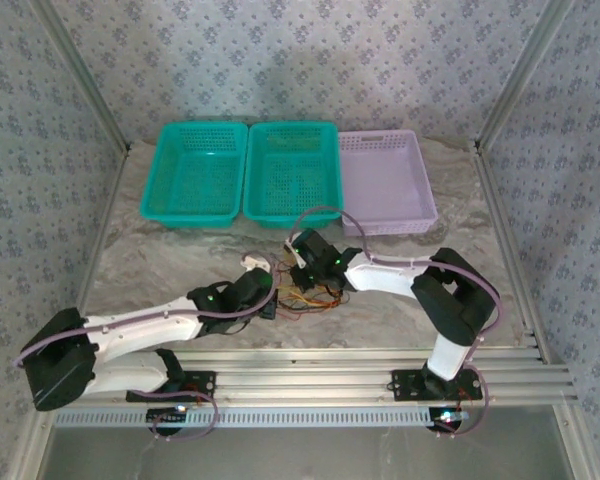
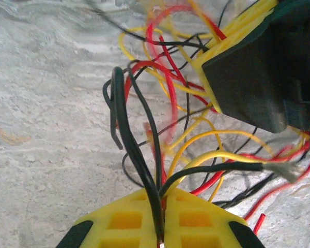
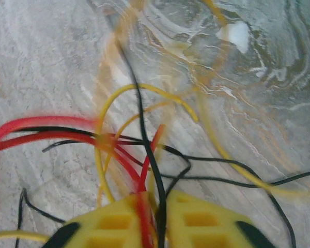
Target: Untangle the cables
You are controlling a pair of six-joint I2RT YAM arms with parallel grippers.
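Yellow latticed pads [image 2: 125, 221] of the left end effector [image 2: 161, 227] sit lowest in the left wrist view, pressed together on one thick black strand [image 2: 139, 155] of the thin red, yellow and black cables [image 2: 168, 111]. That strand runs straight out from the pinch, away from the wrist, then hooks over in a tight bend, so its long axis lines up with the end effector's own reach. The rest of the knot lies beyond the pinch and to its right, loosely heaped on the marbled grey bench [image 2: 46, 129].

The right end effector [image 3: 156, 212] is still closing, with a red strand [image 3: 142, 206] and a black one side by side between its pads. In the top view the two meet at the middle of the bench, the left one at the knot's left side and the right one at its far side. The cables therefore lie between them, touching both, and neither arm is the nearer.

The coming move probably turns on this opposition. Drawing the two apart would stretch the knot along the line between them. Whether the held strands slide free or cinch tighter depends on the crossing loops, which cannot be traced here.
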